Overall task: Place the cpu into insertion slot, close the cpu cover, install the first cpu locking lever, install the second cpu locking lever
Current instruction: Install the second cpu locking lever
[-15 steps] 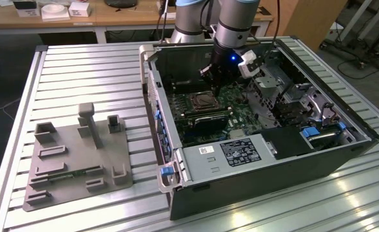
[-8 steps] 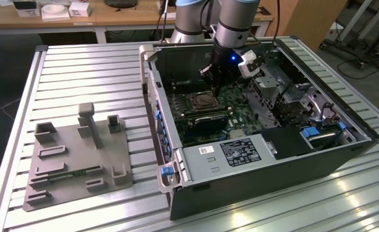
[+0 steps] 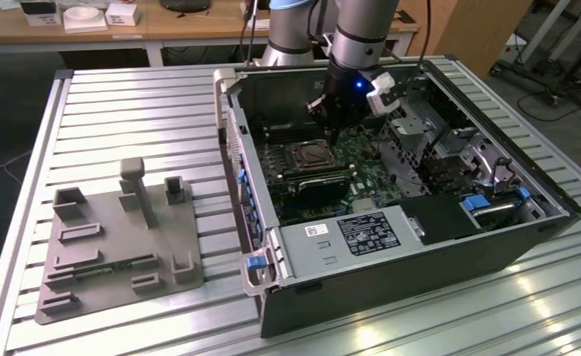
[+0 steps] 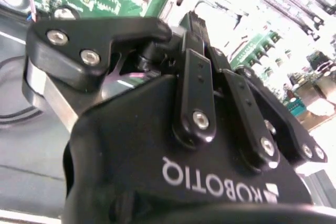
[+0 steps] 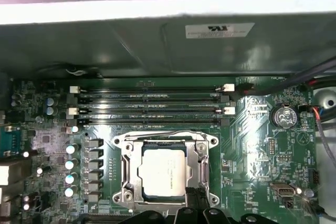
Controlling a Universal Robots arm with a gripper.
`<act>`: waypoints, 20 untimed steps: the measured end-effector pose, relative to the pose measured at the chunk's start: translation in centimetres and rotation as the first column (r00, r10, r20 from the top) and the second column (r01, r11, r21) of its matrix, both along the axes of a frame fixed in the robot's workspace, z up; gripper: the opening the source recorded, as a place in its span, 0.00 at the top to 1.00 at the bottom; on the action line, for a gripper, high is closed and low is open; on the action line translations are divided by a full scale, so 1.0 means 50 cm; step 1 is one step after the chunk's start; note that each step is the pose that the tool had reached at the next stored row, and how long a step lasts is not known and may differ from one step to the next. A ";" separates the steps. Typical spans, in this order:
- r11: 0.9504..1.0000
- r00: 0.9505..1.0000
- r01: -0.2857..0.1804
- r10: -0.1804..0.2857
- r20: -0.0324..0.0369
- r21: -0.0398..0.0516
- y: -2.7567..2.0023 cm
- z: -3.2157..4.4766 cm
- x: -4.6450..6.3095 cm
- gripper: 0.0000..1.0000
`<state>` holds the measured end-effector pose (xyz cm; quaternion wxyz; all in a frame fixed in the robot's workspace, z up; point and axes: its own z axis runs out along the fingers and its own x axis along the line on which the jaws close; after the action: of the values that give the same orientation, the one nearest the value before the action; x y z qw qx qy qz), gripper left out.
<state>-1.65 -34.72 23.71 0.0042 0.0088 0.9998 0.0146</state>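
Inside the open computer case (image 3: pixel 399 222), the hand (image 3: pixel 332 119) hangs just above the insertion slot (image 5: pixel 164 169) on the green motherboard (image 5: pixel 252 129). Directly below the hand's fingertips (image 5: pixel 195 196), the cpu (image 5: pixel 164 170) lies flat in the slot, its pale top showing through the window of the cpu cover (image 5: pixel 127 165), which seems to lie closed over it. The hand is closed, holding nothing. Beyond the slot run the long memory slots (image 5: pixel 149 106). Well away from the hand, a grey fixture (image 3: pixel 118 245) sits on the table (image 3: pixel 122 111).
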 end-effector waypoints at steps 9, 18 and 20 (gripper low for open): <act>1.000 1.000 -0.005 0.005 -0.005 -0.001 -0.0175 0.002 -0.005 0.89; 1.000 1.000 -0.016 0.016 -0.007 -0.001 -0.0430 0.001 -0.025 0.89; 1.000 1.000 -0.018 0.018 -0.007 -0.001 -0.0492 0.001 -0.028 0.89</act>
<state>-3.05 -37.18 23.75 0.0008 -0.0001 0.9999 0.0140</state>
